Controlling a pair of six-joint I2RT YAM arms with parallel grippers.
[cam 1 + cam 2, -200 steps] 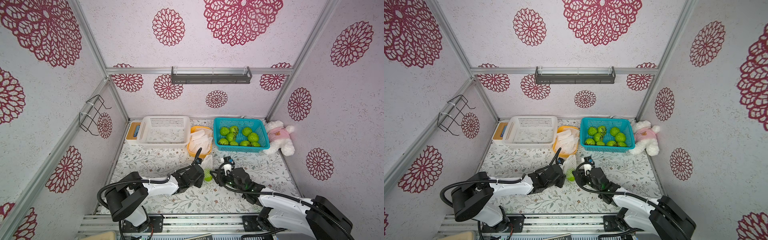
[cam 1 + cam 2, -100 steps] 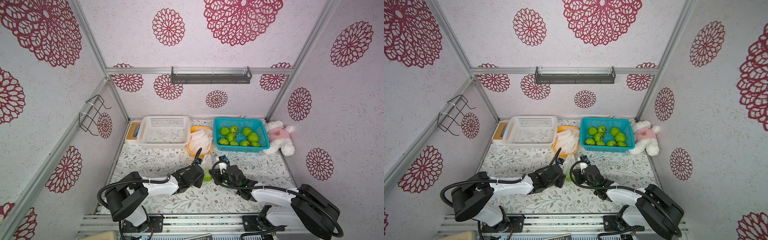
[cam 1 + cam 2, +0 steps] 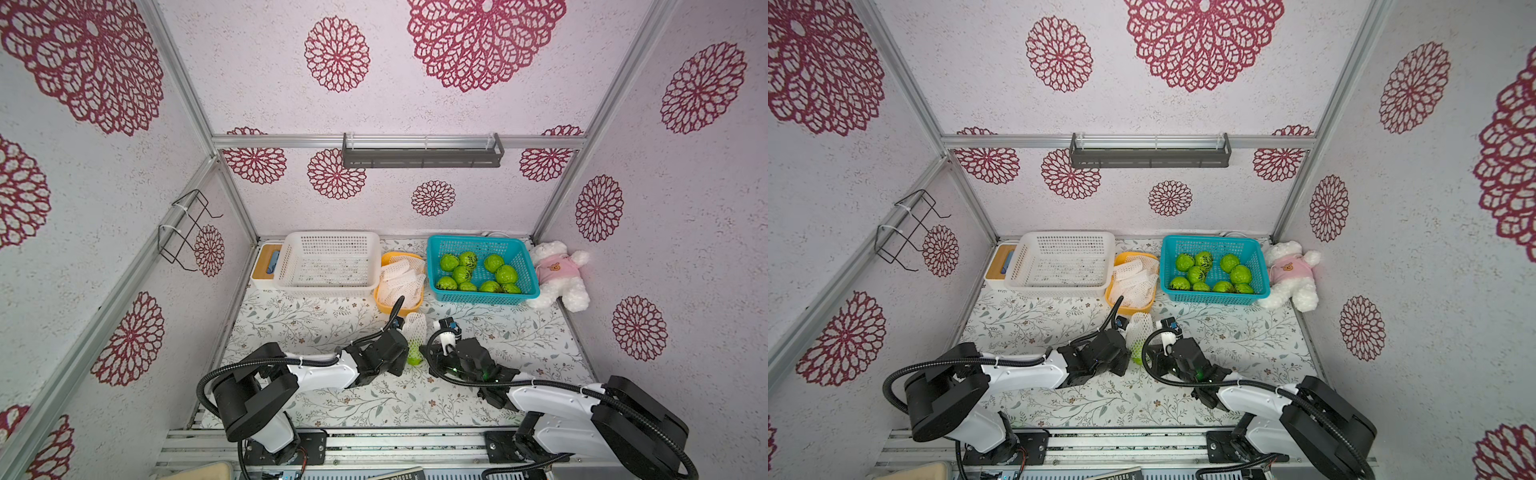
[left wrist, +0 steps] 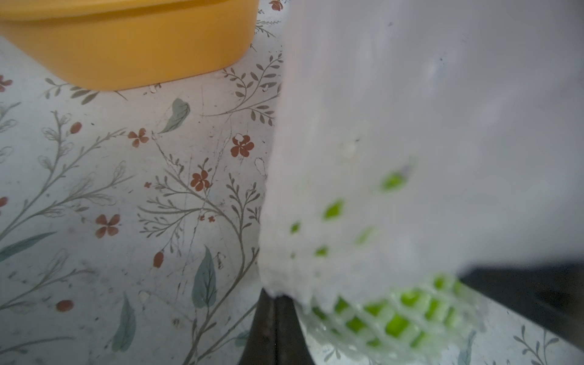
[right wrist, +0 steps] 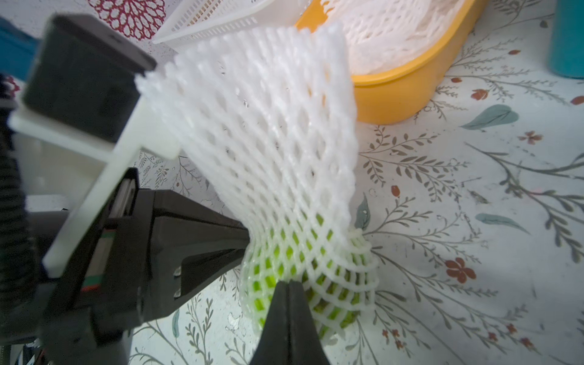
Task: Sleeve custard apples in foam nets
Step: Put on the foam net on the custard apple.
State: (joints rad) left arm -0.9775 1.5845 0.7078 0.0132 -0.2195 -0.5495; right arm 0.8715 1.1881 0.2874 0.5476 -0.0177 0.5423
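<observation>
A green custard apple (image 3: 413, 358) (image 3: 1136, 356) sits mid-table, its upper part inside a white foam net (image 3: 417, 326) (image 3: 1139, 328) that stands up above it. My left gripper (image 3: 406, 353) (image 3: 1127, 353) is shut on the net's edge from the left; in its wrist view the closed tips (image 4: 274, 297) sit under the net (image 4: 379, 158), with the fruit (image 4: 407, 316) green through the mesh. Opposite it, my right gripper (image 3: 424, 354) (image 3: 1148, 356) is shut on the net (image 5: 268, 142) over the fruit (image 5: 284, 252), tips (image 5: 288, 284) together. The left gripper (image 5: 248, 241) also shows there.
Along the back stand a teal basket (image 3: 482, 297) holding several bare custard apples, a yellow tub (image 3: 397, 309) (image 5: 395, 94) (image 4: 126, 47) of spare foam nets, a white perforated basket (image 3: 328, 287), a small wooden box (image 3: 266, 266) and a teddy bear (image 3: 557, 274) at the right.
My right gripper has moved left to the netted fruit and closed from partly open onto the net. The left gripper and the fruit have stayed put.
</observation>
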